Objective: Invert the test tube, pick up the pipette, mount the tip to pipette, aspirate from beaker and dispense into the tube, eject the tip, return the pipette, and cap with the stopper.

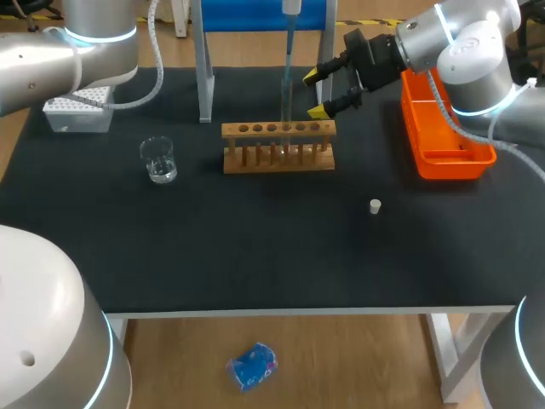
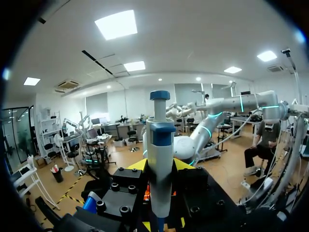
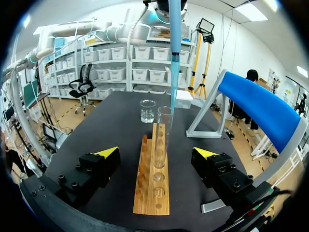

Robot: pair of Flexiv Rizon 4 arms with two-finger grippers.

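Observation:
A clear test tube (image 1: 287, 100) stands upright in the wooden rack (image 1: 278, 146). From above, the pipette (image 1: 290, 7) hangs with its long blue tip (image 1: 288, 55) reaching down to the tube's mouth. In the left wrist view my left gripper (image 2: 160, 166) is shut on the white and blue pipette (image 2: 160, 145). My right gripper (image 1: 320, 92) stands open just right of the tube, behind the rack's right end. Its wrist view shows the open gripper (image 3: 157, 152) facing the tube (image 3: 163, 135), the blue tip (image 3: 174, 58) and the rack (image 3: 152, 193). A beaker (image 1: 158, 159) sits left of the rack and a small white stopper (image 1: 375, 205) lies at front right.
A white tip box (image 1: 78, 108) sits at the back left. The blue pipette stand (image 1: 255, 17) rises behind the rack. An orange bin (image 1: 443, 128) lies along the right side under my right arm.

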